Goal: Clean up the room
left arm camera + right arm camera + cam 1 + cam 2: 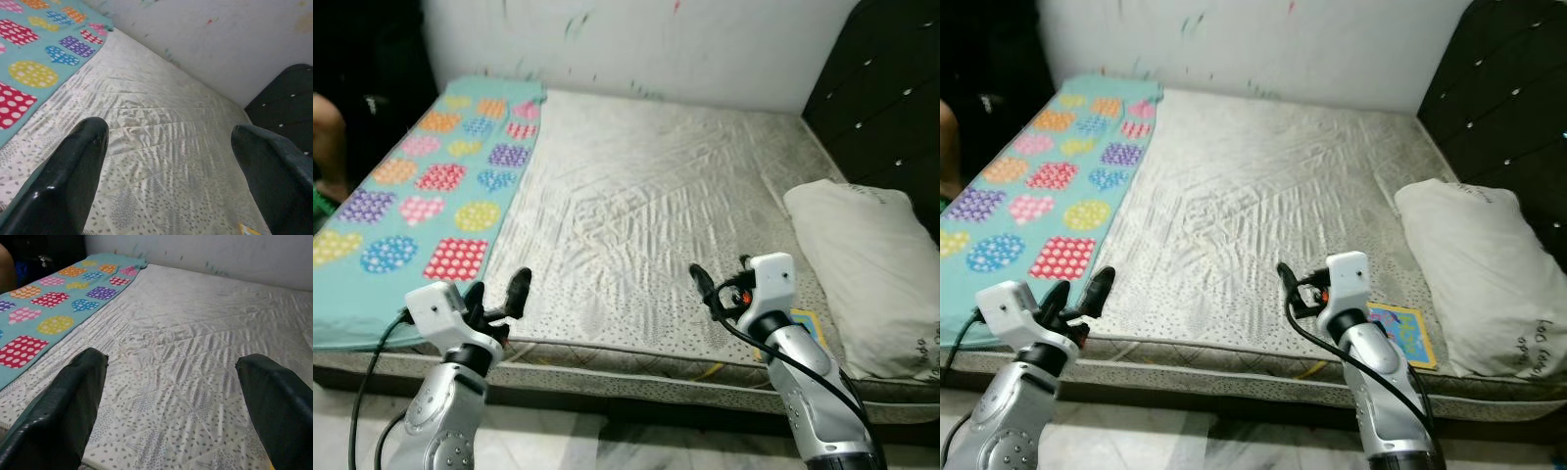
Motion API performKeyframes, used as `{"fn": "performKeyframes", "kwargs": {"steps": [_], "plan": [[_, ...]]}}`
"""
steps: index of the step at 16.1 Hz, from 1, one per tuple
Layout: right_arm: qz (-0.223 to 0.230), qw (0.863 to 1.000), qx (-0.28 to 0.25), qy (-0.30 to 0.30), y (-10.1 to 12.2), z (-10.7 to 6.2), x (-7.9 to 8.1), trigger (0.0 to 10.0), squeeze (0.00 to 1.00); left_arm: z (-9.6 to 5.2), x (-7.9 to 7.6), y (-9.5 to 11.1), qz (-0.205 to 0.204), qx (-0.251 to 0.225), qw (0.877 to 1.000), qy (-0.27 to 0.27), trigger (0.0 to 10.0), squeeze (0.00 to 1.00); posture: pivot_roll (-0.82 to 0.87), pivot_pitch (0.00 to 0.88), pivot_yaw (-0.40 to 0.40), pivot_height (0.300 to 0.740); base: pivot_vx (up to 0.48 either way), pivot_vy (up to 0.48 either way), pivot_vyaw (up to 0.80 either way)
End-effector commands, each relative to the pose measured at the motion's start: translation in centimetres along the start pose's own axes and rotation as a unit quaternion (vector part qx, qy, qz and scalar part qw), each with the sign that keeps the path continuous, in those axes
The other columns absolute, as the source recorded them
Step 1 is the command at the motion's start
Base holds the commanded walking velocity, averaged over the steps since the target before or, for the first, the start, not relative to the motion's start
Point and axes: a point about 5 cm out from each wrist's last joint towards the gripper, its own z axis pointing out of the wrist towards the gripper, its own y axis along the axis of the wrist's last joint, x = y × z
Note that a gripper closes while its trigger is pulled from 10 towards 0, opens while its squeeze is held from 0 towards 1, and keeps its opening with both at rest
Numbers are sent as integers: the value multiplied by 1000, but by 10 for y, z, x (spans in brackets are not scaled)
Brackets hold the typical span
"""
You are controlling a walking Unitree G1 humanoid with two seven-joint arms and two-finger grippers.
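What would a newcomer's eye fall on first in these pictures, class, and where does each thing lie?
First the teal sheet with bright dotted patches, spread along the robot's left side of the bare grey mattress. Next the white pillow at the right side, by the dark headboard. Both grippers, left and right, hover open and empty over the near edge.

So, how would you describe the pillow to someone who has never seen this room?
Find the big bare mattress along the white wall. Go to its right side, beside the dark headboard. The pillow lies there, white with dark lettering and puffy, unlike the flat turquoise blanket with coloured dotted patches on the left.
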Motion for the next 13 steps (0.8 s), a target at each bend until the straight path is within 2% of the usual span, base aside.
{"fn": "performKeyframes", "kwargs": {"steps": [1, 9, 13], "plan": [[-3, 1000, -6, -1, 4, 0, -3, 10000, 0, 1, -3, 0, -1, 0, 1000, -5, 10000, 0, -40, 9, -56, 740, 285, 0, 0], [-6, 1000, -6, 2, 4, 2, -3, 10000, 0, 2, -5, -1, -2, 1, 1000, -6, 10000, 0, -39, 4, -61, 740, 303, 0, 0], [-6, 1000, -7, 2, 4, 3, -2, 10000, 0, 3, -4, -2, -9, 9, 1000, 4, 10000, 0, -40, 8, -49, 740, 0, 0, 0]]}}
